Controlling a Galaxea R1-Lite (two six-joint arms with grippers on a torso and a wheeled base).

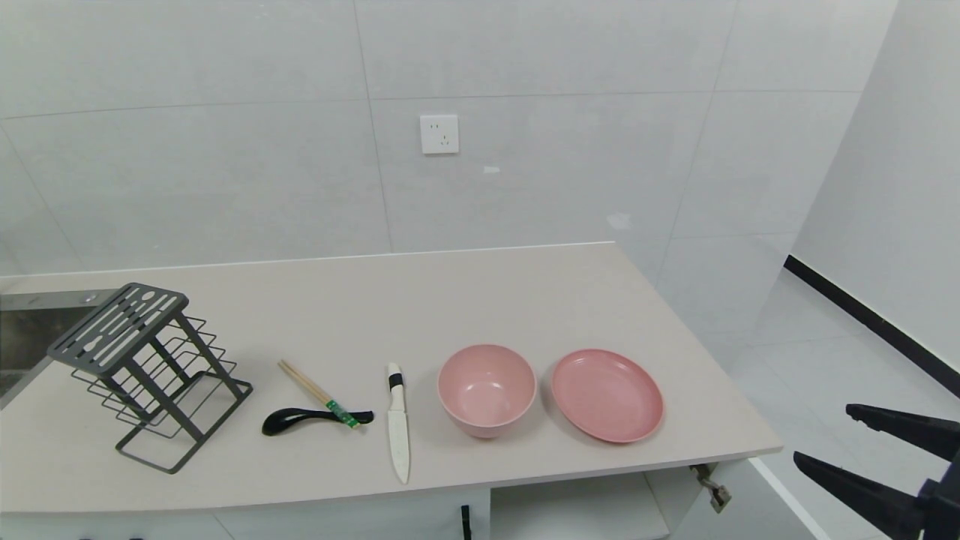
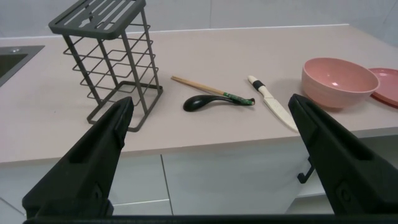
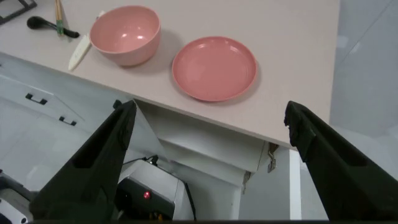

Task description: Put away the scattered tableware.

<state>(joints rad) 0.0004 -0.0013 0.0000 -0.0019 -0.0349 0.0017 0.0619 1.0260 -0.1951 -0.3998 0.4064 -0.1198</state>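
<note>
My left claw (image 2: 210, 106) is spread wide with nothing between its fingers, held low in front of the countertop (image 1: 465, 300) and facing the rack and cutlery. My right claw (image 1: 823, 433) is also spread and empty; it sits in the lower right corner of the head view, beyond the counter's right end. The tableware lies in a row along the front of the counter, across the lower middle of the head view. At lower left a dark wire rack (image 1: 150, 367) with a slotted top stands upright. To its right lies a black spoon (image 1: 300, 418), and a pair of wooden chopsticks (image 1: 315, 391) rests across its handle. Next comes a white knife (image 1: 398, 424), its blade pointing toward the front edge. Right of the knife a pink bowl (image 1: 486, 388) stands upright and empty, and a pink plate (image 1: 607, 394) lies just beside it, not touching. A sink (image 1: 30, 330) shows at the left edge, and a wall socket (image 1: 439, 134) at upper middle.
</note>
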